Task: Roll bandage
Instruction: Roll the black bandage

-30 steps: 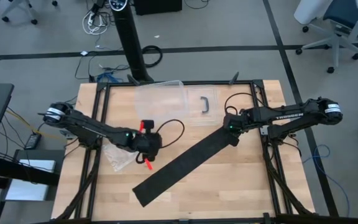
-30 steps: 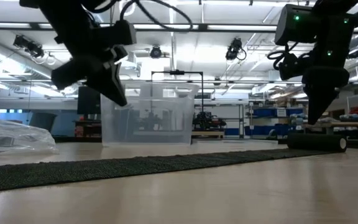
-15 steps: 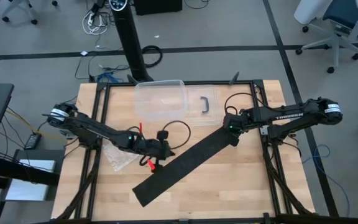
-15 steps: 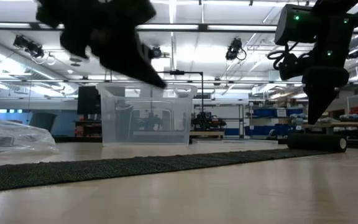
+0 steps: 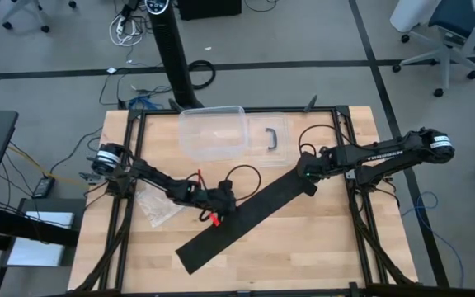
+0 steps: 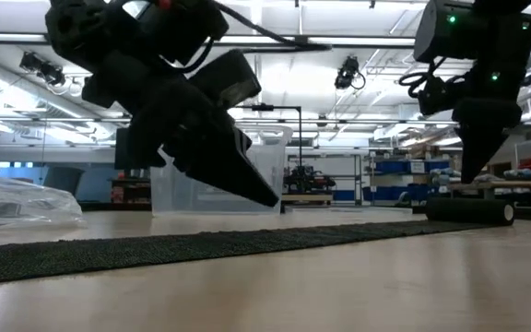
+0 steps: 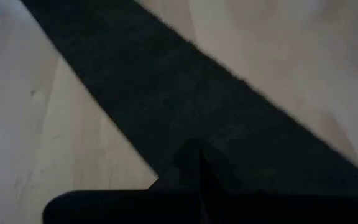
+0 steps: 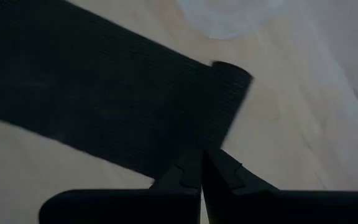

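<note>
The bandage (image 5: 246,216) is matte black with a fine woven grain. Beside it, the table (image 5: 303,247) is pale blond wood; the box (image 5: 213,132) is clear (handle black); the left arm carries red tabs (image 5: 215,219).

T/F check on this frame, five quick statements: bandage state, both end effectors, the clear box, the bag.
1. The bandage lies mostly unrolled, diagonally across the table. True.
2. Its rolled part is at the end near the right end effector. True.
3. The left end effector is open wide. False: it is shut, over the strip's middle.
4. The bandage is inside the clear plastic box. False: it lies on the wood; the box stands apart, at the far edge.
5. The plastic bag lies on the left arm's side. True.
</note>
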Controlling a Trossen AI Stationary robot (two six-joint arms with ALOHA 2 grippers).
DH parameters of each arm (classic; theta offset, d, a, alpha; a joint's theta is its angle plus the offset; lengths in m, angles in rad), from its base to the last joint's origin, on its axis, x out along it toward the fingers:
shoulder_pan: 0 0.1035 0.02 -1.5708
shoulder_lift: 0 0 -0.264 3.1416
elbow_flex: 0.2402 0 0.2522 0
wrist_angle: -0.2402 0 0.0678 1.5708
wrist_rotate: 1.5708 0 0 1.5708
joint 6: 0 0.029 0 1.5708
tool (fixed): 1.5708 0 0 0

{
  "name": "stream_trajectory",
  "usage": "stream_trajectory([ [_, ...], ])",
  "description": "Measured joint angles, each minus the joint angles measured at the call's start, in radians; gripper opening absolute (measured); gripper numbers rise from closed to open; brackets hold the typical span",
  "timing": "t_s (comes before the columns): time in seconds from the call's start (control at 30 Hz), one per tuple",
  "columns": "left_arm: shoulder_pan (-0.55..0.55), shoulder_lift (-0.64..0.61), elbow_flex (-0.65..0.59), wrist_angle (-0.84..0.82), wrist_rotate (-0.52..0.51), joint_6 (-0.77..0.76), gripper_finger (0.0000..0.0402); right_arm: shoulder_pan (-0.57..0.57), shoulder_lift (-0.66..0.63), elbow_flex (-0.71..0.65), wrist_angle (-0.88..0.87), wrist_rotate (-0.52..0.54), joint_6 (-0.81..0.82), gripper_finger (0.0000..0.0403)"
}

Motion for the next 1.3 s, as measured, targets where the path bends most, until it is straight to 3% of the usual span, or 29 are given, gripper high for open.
stream_trajectory([
  [0.53,0.011,0.042,0.000,-0.006,0.030,-0.042,0.0000,-0.012,0.149,0.001,0.007,0.014,0.057,0.0000],
  [0.97,0.012,0.042,0.000,-0.010,0.030,-0.046,0.0000,0.008,0.133,0.002,0.110,-0.056,0.042,0.0000],
  [1.3,0.013,0.042,0.000,-0.012,0.030,-0.046,0.0000,0.009,0.131,0.006,0.081,-0.013,0.056,0.0000],
])
